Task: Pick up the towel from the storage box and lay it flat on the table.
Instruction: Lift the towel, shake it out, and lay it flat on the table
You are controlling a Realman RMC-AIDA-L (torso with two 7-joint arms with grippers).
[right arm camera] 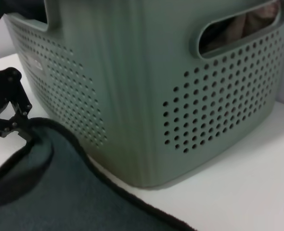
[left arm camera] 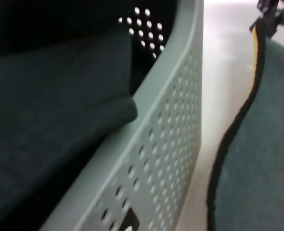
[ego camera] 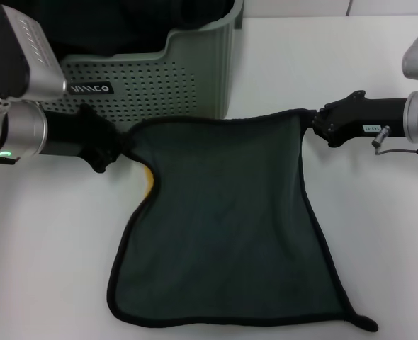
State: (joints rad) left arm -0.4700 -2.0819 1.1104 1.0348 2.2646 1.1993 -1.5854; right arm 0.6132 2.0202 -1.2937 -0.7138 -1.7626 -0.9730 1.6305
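Note:
The towel [ego camera: 223,227] is spread teal face up, and a bit of its yellow underside [ego camera: 149,185] shows at the left edge. Its near part lies on the white table [ego camera: 46,269]. My left gripper [ego camera: 124,145] is shut on the far left corner. My right gripper [ego camera: 309,124] is shut on the far right corner. The grey-green storage box [ego camera: 159,85] stands just behind the towel. In the right wrist view the left gripper [right arm camera: 21,127] pinches the towel [right arm camera: 50,192] beside the box [right arm camera: 147,86]. The left wrist view shows the towel's edge [left arm camera: 262,159] and the box wall [left arm camera: 166,130].
A dark cloth [left arm camera: 50,110] lies folded inside the box. The box carries a small black label [ego camera: 91,89] on its front. The towel's near right corner [ego camera: 365,324] lies close to the table's front edge.

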